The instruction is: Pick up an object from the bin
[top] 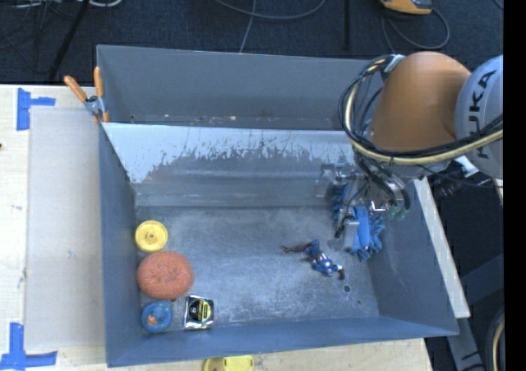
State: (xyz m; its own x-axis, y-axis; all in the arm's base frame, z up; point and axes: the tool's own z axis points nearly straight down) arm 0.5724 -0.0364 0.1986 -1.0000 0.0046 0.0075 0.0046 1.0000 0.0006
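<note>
Dark carpet (pixel 271 28) with loose cables (pixel 246 7) lies behind a grey metal bin (pixel 246 90), which stands beside a pale wooden surface (pixel 57 221) on the left. The arm comes in from the right, and its round orange cover (pixel 419 98), with black cables looped around it, hangs above the right end of the bin.

Under this cover the gripper (pixel 355 225) points down, close to the right wall and just above the bin floor. If it is open or closed I cannot tell, because the metal parts and the blue shapes overlap there. A ragged blue plastic thing (pixel 366 238) is directly at the tip of the gripper, touching or overlapping it, but it is not clear that the gripper really grasps it. This thing is at the right side of the bin, near the place where the floor meets the right wall.

Just beside it, to the lower left, a small blue toy figure (pixel 322 262) lies on the floor, apart from the gripper, with a thin dark piece (pixel 292 248) sticking out on its left side.

The middle of the floor is bare, scratched metal. Well apart, at the left wall, four things sit close together in a group: a yellow disc (pixel 151 235), below it a round reddish-orange ball with rough surface (pixel 164 274), then a small blue round thing (pixel 156 317) in the front corner, and just beside this a black and yellow tape measure (pixel 198 312).
</note>
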